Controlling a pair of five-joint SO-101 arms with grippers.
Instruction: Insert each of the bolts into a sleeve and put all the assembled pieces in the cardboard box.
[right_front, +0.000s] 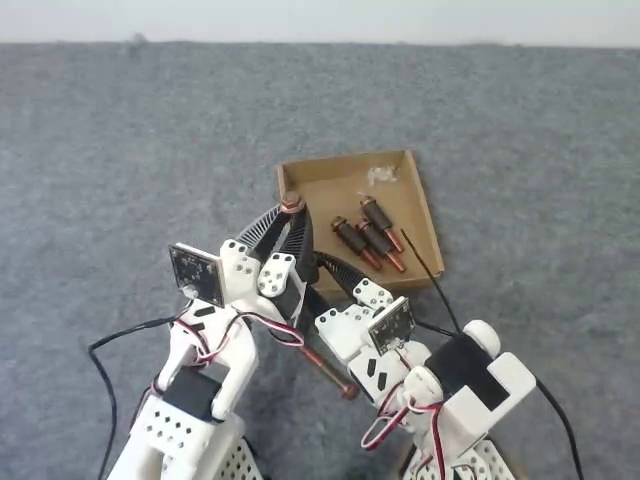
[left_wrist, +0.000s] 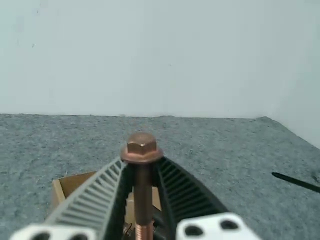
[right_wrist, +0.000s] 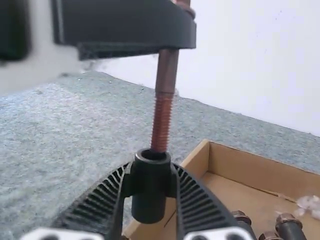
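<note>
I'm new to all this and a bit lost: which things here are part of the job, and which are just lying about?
Job: held bolt, sleeve, spare bolt, box, finished pieces.
Lying about: black cable, clear scrap.

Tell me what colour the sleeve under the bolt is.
Black. The sleeve, just under the bolt, shows best in the right wrist view.
</note>
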